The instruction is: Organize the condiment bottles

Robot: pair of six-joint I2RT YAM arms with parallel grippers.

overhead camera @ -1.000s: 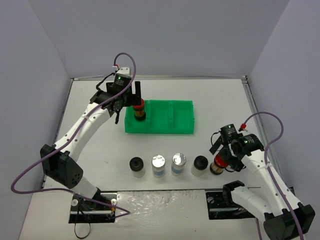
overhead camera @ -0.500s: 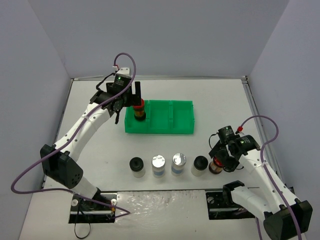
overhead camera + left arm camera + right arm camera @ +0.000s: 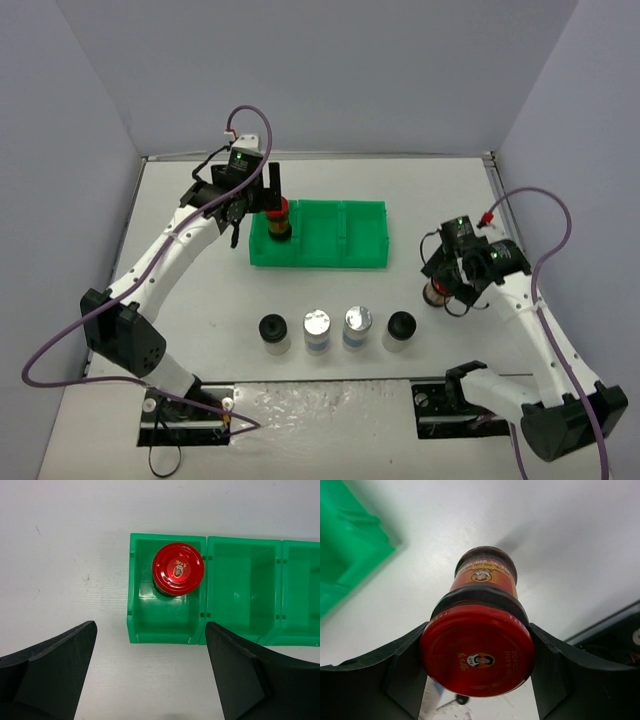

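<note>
Left compartment of the green tray (image 3: 318,262) is blocked from above: a red-capped jar (image 3: 177,569) fills it and the left gripper (image 3: 150,626) hangs spread wide over it, while the middle and right compartments lie open. Out front, two silver-capped jars (image 3: 316,325) between two black-capped jars (image 3: 400,328) stand in a line with narrow gaps. The right gripper (image 3: 477,640), clamped on the second red-capped jar (image 3: 484,577), sits between that line's right end and the tray's right corner, with bare table (image 3: 440,200) beyond.

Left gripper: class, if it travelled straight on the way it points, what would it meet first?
Probably the red-capped jar in the green tray's end compartment, ahead of the open left gripper; depth is unclear.
</note>
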